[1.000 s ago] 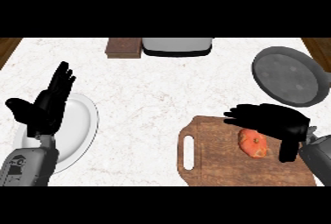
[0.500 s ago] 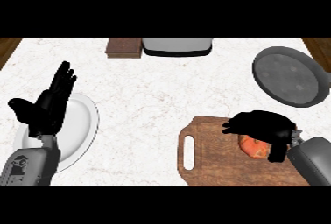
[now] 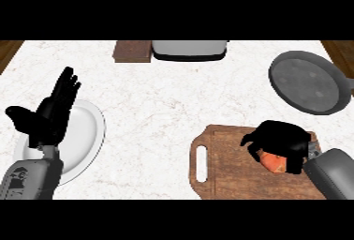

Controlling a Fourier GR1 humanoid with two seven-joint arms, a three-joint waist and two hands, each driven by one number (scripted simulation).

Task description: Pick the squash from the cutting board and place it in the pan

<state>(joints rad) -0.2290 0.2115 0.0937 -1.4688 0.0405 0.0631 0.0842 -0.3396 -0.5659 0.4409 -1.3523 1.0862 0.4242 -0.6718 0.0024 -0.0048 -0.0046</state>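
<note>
An orange squash lies on the brown cutting board at the lower right. My right hand sits on top of it with its fingers curled round it, so only the squash's lower end shows. The dark grey pan stands at the upper right, apart from the board. Over the white plate at the left, my left hand rests open with fingers up.
A white plate lies at the left under the left hand. At the back edge stand a grey appliance and a small brown block. White marble counter spreads between plate and board.
My right hand has come down onto the squash and its fingers have curled round it. The left hand has stayed still.
</note>
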